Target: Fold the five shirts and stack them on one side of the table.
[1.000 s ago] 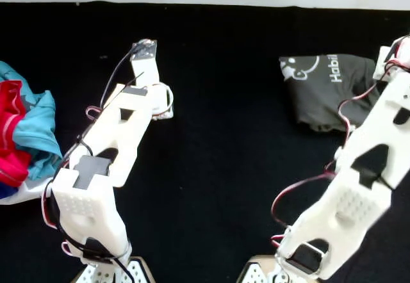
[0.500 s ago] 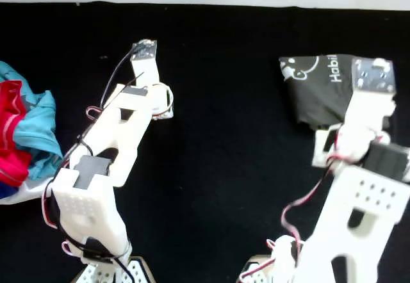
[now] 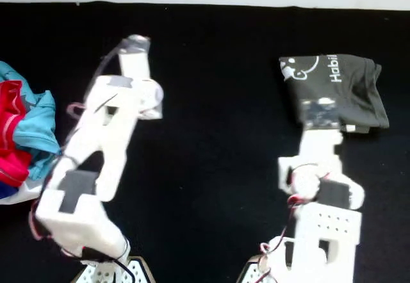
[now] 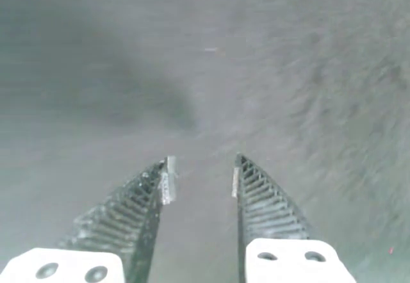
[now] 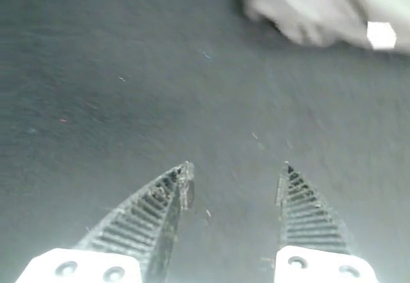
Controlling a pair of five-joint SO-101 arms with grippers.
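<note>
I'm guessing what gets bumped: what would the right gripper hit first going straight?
Probably the black shirt just ahead of the right gripper, though angled down it might touch the table first.

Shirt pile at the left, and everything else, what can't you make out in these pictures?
- Shirt pile: cut off by the high view's left edge, so its shirt count is unclear.
- Folded dark shirt: part of its near edge hidden behind the right arm in the high view; blurred in the right wrist view.

Free: table (image 3: 224,72) is left bare beside folded black shirt (image 3: 349,81) | Blocked: shirt's near edge is overhung by right arm (image 3: 319,158); farther off, left arm (image 3: 106,129), shirt pile (image 3: 29,126).
</note>
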